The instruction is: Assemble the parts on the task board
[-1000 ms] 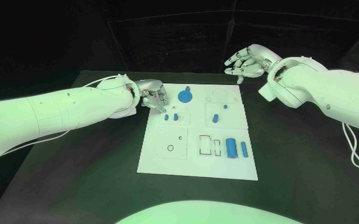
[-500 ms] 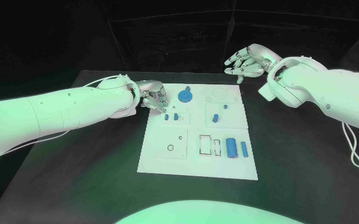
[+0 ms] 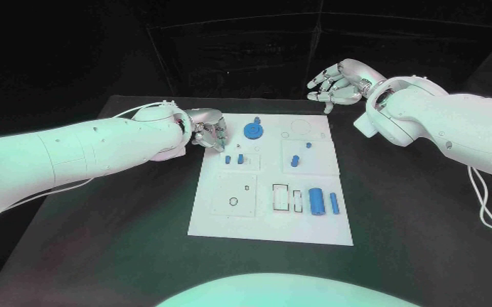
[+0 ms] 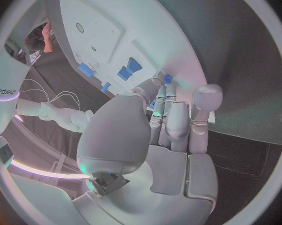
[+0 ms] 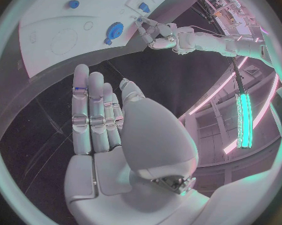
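Assembly at an early stage. The task board lies in the middle of the black table. A round blue disc sits near the board's far edge. Nearer along the board, two small pegs lie towards my left and a peg beside a short piece lies towards my right. A blue cylinder and a slim blue bar lie loose beside the empty rectangular slots; the round outline at the far right corner and the small ring hole are also unfilled. By my judgement most parts are not yet seated.

My left hand rests at the board's left edge beside the two small pegs, fingers curled down toward the surface; I cannot tell whether it pinches anything. My right hand hovers beyond the board's far right corner, well apart from every part, fingers loosely spread and holding nothing.
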